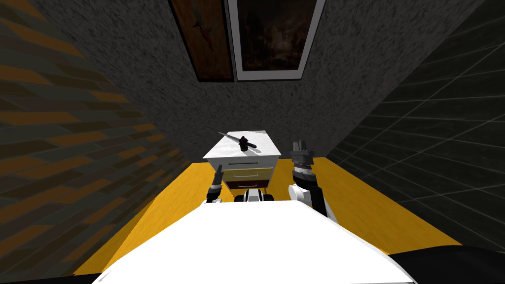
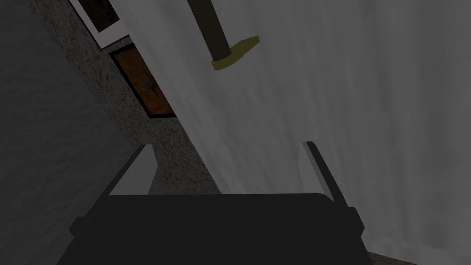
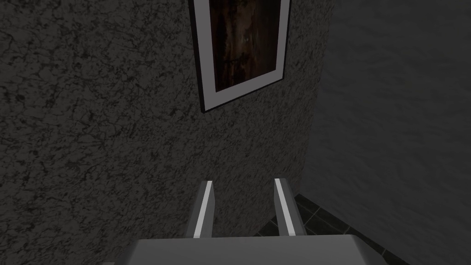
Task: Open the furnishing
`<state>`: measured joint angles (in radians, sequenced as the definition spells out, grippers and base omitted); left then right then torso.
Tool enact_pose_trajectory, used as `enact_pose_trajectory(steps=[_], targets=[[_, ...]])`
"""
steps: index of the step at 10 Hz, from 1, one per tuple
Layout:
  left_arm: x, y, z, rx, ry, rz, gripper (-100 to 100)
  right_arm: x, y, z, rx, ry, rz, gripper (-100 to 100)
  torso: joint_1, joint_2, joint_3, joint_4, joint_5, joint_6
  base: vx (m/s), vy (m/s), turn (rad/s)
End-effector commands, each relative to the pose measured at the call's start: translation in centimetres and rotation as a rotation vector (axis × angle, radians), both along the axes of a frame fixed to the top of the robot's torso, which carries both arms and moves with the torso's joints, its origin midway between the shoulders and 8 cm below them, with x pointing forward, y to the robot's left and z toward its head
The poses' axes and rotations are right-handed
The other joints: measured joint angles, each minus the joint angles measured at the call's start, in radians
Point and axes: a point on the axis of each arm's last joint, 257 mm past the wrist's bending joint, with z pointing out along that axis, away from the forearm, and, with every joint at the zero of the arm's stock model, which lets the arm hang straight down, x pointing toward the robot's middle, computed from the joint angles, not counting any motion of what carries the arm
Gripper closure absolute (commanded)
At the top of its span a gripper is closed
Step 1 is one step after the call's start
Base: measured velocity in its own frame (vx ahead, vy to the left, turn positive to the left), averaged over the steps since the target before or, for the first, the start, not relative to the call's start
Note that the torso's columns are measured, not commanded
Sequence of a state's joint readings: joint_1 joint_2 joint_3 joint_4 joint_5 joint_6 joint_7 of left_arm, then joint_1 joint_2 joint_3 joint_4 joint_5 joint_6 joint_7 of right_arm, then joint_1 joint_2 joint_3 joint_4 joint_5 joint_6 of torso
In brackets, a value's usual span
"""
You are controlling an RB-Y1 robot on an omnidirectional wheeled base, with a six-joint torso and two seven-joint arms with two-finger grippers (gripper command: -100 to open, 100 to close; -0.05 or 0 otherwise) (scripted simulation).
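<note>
A small white bedside cabinet [image 1: 232, 150] stands against the far wall. It has a white top drawer, a yellowish middle drawer [image 1: 249, 173] and a dark red one below. My left gripper [image 1: 217, 172] is at the cabinet's front left corner, open with nothing between its fingers. In the left wrist view the left gripper [image 2: 227, 156] faces the cabinet's white surface [image 2: 331, 101] at close range. A dark bar with a yellowish end [image 2: 227, 46] sits further along that surface. My right gripper [image 1: 299, 146] is raised beside the cabinet's right side; its fingers [image 3: 204, 207] stand apart around nothing.
A thin dark object with a knob [image 1: 242, 142] lies on the cabinet top. Two framed pictures [image 1: 269, 39] hang on the rough dark wall behind. Yellow floor [image 1: 162, 212] spreads to both sides, with a dark tiled wall [image 1: 434, 148] on the right.
</note>
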<state>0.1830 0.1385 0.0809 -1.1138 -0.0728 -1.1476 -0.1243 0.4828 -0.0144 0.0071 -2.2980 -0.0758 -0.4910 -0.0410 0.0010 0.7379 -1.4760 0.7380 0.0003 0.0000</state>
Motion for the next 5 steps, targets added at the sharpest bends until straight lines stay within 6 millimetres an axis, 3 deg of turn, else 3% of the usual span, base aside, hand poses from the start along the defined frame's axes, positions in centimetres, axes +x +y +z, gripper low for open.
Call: enact_pose_trajectory(steps=[1,5], targets=[[-0.4,-0.6,-1.1,-0.01,-0.003,-0.004,-100,0.0,0.0,0.0,0.0,0.0,0.0,0,-0.001,0.0,0.0,0.0,0.0,0.0,0.03,-0.041,0.036],[-0.9,-1.4,-2.9,-0.031,0.011,-0.005,-100,0.0,0.0,0.0,0.0,0.0,0.0,0,0.0,0.001,0.0,0.0,0.0,0.0,0.025,-0.032,0.023]])
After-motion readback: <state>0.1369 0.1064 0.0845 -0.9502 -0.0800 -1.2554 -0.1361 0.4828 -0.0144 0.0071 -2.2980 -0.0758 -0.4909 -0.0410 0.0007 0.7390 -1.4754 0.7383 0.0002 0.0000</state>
